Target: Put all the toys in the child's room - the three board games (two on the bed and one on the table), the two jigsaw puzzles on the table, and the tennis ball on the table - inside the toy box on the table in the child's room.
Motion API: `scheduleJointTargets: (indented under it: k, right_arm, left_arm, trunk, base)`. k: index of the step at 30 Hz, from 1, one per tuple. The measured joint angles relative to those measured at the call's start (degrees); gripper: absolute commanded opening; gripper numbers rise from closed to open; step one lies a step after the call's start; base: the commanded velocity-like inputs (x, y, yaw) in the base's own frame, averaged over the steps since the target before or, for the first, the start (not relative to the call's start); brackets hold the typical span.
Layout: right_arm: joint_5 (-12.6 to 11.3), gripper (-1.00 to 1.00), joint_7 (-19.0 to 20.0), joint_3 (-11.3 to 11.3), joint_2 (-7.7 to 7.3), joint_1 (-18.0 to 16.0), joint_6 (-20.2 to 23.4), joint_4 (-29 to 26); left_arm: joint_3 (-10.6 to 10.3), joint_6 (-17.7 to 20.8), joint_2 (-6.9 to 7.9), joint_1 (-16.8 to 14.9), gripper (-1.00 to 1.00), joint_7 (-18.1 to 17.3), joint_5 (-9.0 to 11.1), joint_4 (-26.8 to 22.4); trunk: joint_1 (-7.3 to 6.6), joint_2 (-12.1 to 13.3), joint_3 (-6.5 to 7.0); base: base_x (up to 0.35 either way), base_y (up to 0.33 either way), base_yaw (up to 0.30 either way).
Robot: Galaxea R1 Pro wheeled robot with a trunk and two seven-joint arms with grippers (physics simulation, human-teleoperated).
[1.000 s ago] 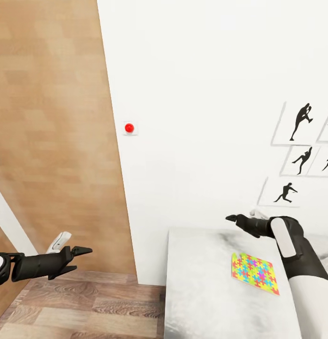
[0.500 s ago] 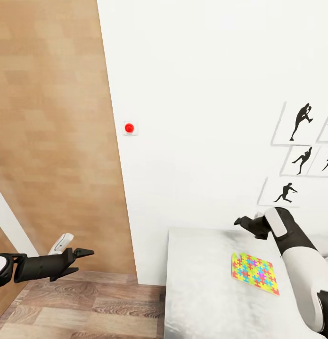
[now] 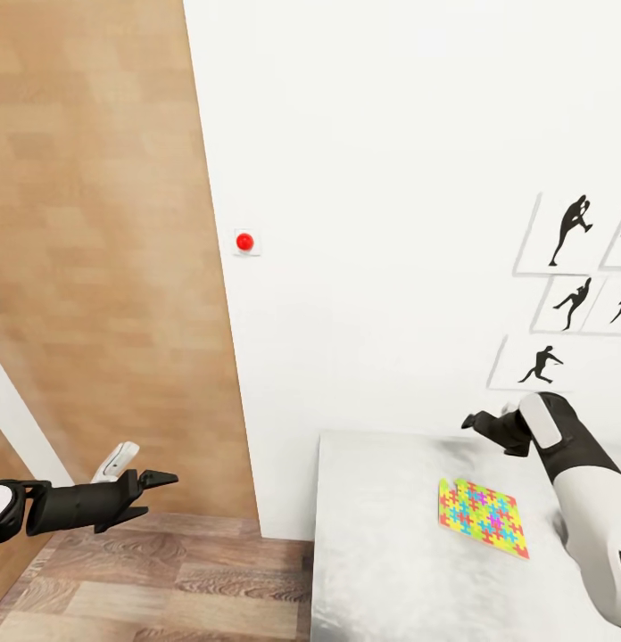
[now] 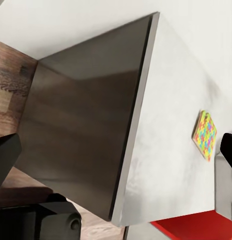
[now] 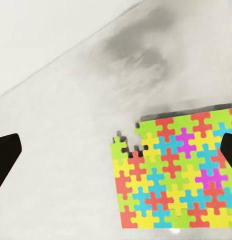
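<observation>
One jigsaw puzzle (image 3: 483, 517), a flat square of yellow, blue, green and pink pieces, lies on the pale table (image 3: 382, 553) near its right side. My right gripper (image 3: 476, 421) hovers open above the table's far edge by the wall, a little beyond the puzzle. In the right wrist view the puzzle (image 5: 171, 172) lies below the open gripper (image 5: 116, 152), toward one fingertip (image 5: 228, 150). My left gripper (image 3: 159, 486) stands open over the wood floor, left of the table and apart from it. The toy box, board games, tennis ball and bed are out of view.
A white wall with a red round button (image 3: 244, 242) and black sports prints (image 3: 569, 294) rises behind the table. A wood-panelled wall (image 3: 96, 267) stands at left. The left wrist view shows the table's dark side panel (image 4: 81, 135), the puzzle (image 4: 205, 135) and a red surface (image 4: 196, 229).
My right arm has drawn back to the right along the wall, carrying its open gripper away from the table's middle. The left arm has barely moved. The puzzle has stayed put.
</observation>
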Motion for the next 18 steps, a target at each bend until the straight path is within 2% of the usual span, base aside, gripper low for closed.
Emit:
scheduleJointTargets:
  k: [3,12,18]
  right_arm:
    - [0.01,1.0,-0.16,0.02,-0.32,0.12,-0.11,0.01]
    - [0.05,1.0,-0.36,0.01,-2.78,0.31,-2.1,0.2]
    - [0.09,1.0,-0.46,-0.05,-3.62,0.31,-2.56,0.21]
  left_arm:
    - [0.0,0.0,0.0,0.0,1.0,0.0,0.0,0.0]
    - [-0.09,0.0,0.07,0.0,1.0,-0.77,0.08,-0.04]
    - [-0.23,-0.02,0.49,0.0,1.0,-5.84,0.04,-0.03]
  trunk:
    - [0.0,0.0,-0.18]
    - [0.0,0.0,-0.95]
    - [0.0,0.0,-1.5]
  base:
    - [0.0,0.0,0.0]
    - [0.0,0.0,0.0]
    - [0.0,0.0,0.0]
